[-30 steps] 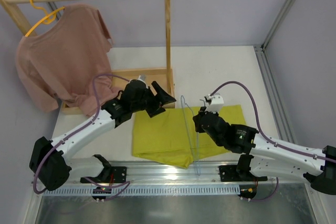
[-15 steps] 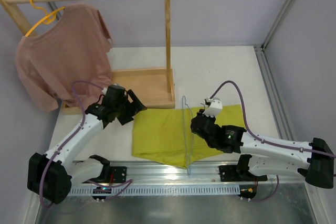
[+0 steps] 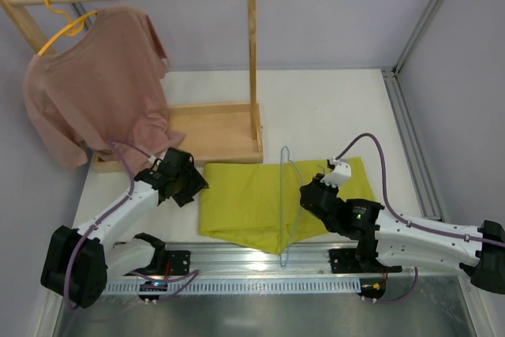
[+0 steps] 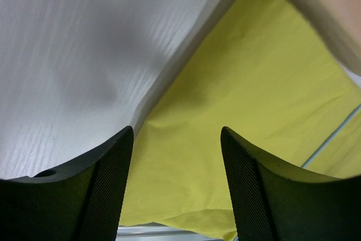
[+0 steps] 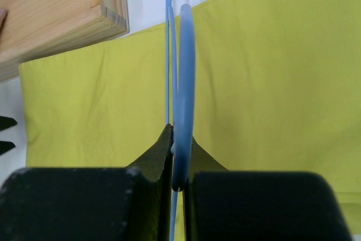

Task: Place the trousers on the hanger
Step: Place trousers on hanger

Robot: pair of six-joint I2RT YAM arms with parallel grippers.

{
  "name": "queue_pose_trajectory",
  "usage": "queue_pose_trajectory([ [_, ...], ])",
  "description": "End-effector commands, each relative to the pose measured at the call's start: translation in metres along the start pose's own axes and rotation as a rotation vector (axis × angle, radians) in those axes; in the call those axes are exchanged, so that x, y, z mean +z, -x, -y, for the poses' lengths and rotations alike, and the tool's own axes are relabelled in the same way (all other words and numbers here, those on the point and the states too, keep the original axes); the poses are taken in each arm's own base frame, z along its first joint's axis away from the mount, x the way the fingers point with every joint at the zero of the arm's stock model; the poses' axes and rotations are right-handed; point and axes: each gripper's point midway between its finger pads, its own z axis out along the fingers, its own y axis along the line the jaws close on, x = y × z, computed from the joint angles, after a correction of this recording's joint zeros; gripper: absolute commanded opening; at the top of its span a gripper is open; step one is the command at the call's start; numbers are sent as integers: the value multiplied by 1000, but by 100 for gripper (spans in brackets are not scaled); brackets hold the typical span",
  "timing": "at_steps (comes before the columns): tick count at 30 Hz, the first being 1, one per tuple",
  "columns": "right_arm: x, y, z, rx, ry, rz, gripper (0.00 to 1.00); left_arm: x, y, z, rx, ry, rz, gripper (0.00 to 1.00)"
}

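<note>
- Trousers [image 3: 241, 207] lie folded flat on the table [image 3: 331, 108], spread between the two grippers.
- The overhead view takes in the wooden rack [image 3: 252, 53] far beyond the fingers. A pink T-shirt [image 3: 95, 84] hangs there on a yellow hanger [image 3: 63, 17].
- From above, the left gripper [image 3: 196, 187] sits just beside the cloth's left edge, but its fingers are hard to read.
- The left wrist view settles it: the left gripper [image 4: 176, 134] has its fingers apart with nothing between them. The trousers [image 4: 254, 100] spread ahead of the fingertips and bare table [image 4: 84, 55] lies to their left.
- That view catches only a thin blue line of the hanger [image 4: 333, 136], far to the right of the fingers.
- The right wrist view shows the right gripper [image 5: 177, 159] clamped on the hanger [image 5: 185, 71]. It stands on edge and runs straight ahead of the fingertips over the trousers [image 5: 271, 71].
- The rack's wooden base [image 5: 51, 15] lies ahead and left of those fingers.
- From above, the right gripper [image 3: 304, 197] holds the hanger [image 3: 283, 195] across the cloth. Whether wire touches cloth cannot be told.
</note>
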Motion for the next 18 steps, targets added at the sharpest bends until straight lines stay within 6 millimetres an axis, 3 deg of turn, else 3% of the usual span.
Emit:
queue_pose_trajectory([
  [1,1,-7,23,-8,-66,1,4,6,-3,-9,-89,5,20,63],
  [4,-5,3,34,5,-90,30,4,3,-5,-13,-104,-11,34,61],
  [6,-11,8,41,4,-98,40,4,-10,8,5,-99,-116,97,56],
  [7,-13,10,43,0,-97,44,4,-15,12,14,-100,-167,114,47],
  [9,-15,11,46,1,-87,53,4,-19,12,36,-109,-291,109,41],
  [11,-15,12,46,-9,-74,56,4,-13,1,36,-116,-292,50,27],
  [13,-16,15,42,-6,-56,62,4,0,-17,23,-154,-227,-36,12],
  [16,-16,17,37,-26,-53,63,4,12,-34,5,-248,-195,-87,0],
  [18,-17,20,34,-34,-55,62,4,17,-37,-10,-301,-151,-73,0],
])
